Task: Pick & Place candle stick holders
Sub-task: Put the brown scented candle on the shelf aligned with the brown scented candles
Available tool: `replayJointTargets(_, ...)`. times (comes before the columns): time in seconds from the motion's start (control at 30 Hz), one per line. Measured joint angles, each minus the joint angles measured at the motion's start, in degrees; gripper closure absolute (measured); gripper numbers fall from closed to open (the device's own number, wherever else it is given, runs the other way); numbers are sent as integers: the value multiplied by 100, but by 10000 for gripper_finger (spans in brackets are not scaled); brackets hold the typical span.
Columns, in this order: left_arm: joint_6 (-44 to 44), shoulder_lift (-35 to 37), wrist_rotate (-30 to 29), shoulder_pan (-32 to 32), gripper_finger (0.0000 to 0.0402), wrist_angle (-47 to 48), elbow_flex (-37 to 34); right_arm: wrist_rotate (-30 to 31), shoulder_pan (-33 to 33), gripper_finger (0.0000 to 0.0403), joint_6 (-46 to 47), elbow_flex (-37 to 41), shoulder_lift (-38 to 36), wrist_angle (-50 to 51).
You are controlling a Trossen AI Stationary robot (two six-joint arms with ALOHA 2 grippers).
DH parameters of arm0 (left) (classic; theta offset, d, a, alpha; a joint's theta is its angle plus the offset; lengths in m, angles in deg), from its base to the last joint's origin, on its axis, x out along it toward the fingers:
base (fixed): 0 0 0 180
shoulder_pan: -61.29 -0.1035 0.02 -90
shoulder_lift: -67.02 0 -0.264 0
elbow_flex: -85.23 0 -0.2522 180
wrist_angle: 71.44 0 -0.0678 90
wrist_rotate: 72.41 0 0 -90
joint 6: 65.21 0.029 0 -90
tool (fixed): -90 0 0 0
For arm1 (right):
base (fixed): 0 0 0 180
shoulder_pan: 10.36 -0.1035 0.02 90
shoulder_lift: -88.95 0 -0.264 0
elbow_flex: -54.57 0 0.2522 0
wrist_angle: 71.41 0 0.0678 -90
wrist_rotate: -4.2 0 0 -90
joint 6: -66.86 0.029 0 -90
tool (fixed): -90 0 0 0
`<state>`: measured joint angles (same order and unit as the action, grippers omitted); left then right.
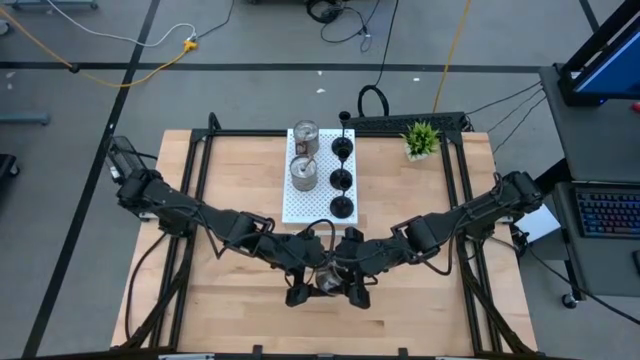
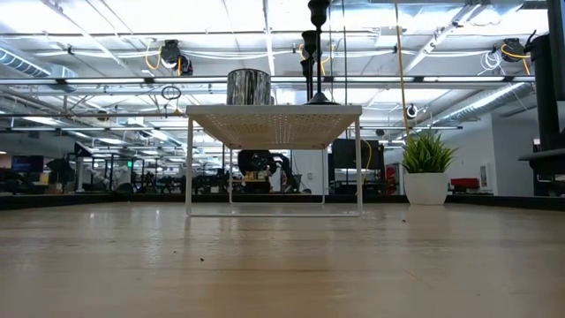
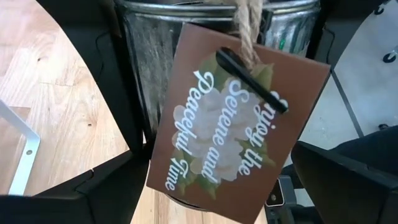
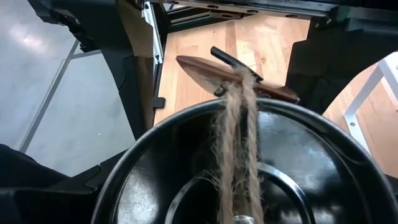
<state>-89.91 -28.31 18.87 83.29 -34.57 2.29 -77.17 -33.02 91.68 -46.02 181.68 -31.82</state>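
A silver candle stick holder [image 1: 328, 283] with a brown tag [image 3: 236, 124] on a twine loop hangs in the air over the table's near middle, between my two grippers. My right gripper [image 4: 224, 37] is shut on it; that wrist view looks into its dark round inside [image 4: 186, 168]. My left gripper [image 3: 217, 62] is open, one finger on either side of the holder's silver wall [image 3: 146, 68]. Two more silver holders [image 1: 304, 155] and three black ones [image 1: 341, 180] stand on a white perforated stand [image 1: 300, 210]. My right gripper has the holder's round body between its two fingers [image 4: 124, 68], which reach past its rim [image 4: 155, 118]. They come from the table's right, slanting down. The holder itself hides the place of contact. It is lifted clear of the table. My left gripper: I cannot tell whether its fingers [image 3: 118, 81] touch the wall.
The white stand [image 2: 274, 119] rises on thin legs at the table's far middle. A small green potted plant [image 1: 421, 138] sits at the far right. Bare wood [image 1: 250, 320] lies below and beside the grippers.
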Motion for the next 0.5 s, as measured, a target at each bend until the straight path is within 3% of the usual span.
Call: replayJointTargets(0.5,240,2,147,-66,7,57,0,33,2,59,-24,0,0,1)
